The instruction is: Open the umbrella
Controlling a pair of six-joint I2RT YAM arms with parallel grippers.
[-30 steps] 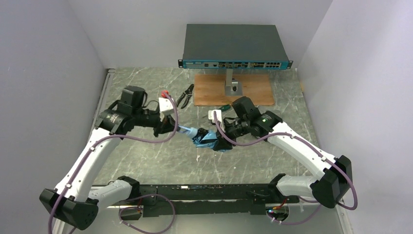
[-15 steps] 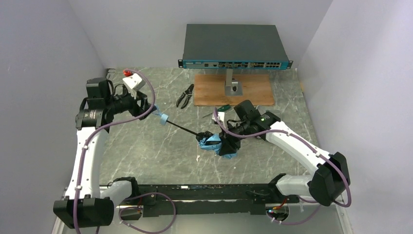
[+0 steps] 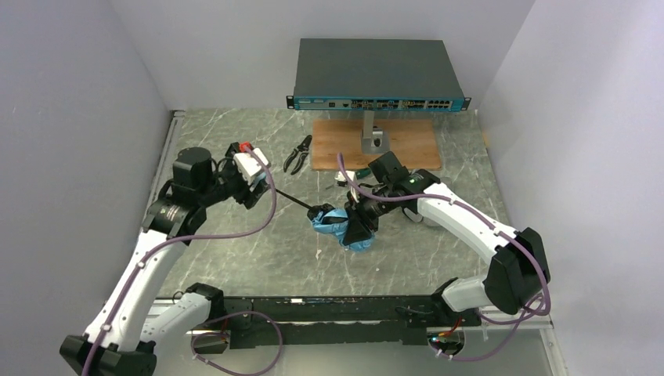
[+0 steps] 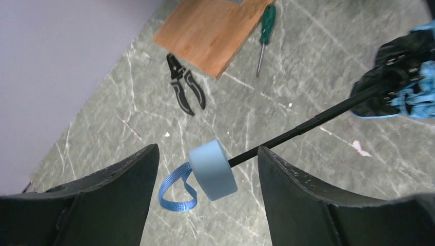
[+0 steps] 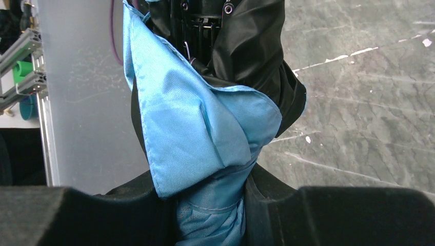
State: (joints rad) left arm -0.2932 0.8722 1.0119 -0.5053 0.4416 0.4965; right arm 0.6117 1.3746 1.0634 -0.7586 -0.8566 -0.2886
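Note:
The umbrella has its folded sky-blue and black canopy (image 3: 338,225) bunched at mid-table, with its thin black shaft (image 3: 294,200) drawn out to the left. My right gripper (image 5: 213,205) is shut on the canopy's (image 5: 205,118) gathered end. In the left wrist view the pale-blue stub handle (image 4: 213,169) with its blue loop strap (image 4: 177,188) hangs between the fingers of my left gripper (image 4: 208,151), which is open and not touching it. From above, the left gripper (image 3: 258,190) sits at the shaft's left end.
Black-handled pliers (image 3: 297,154) lie left of a wooden board (image 3: 407,145), and a green-handled screwdriver (image 4: 265,25) lies by the board's front edge. A network switch (image 3: 380,74) on a stand rises over the board. Grey walls enclose left, back and right.
My left gripper, shut on the handle a second ago, pulled it left so the shaft extended, then opened. It now stands open around the handle. The right gripper shifted slightly left with the canopy.

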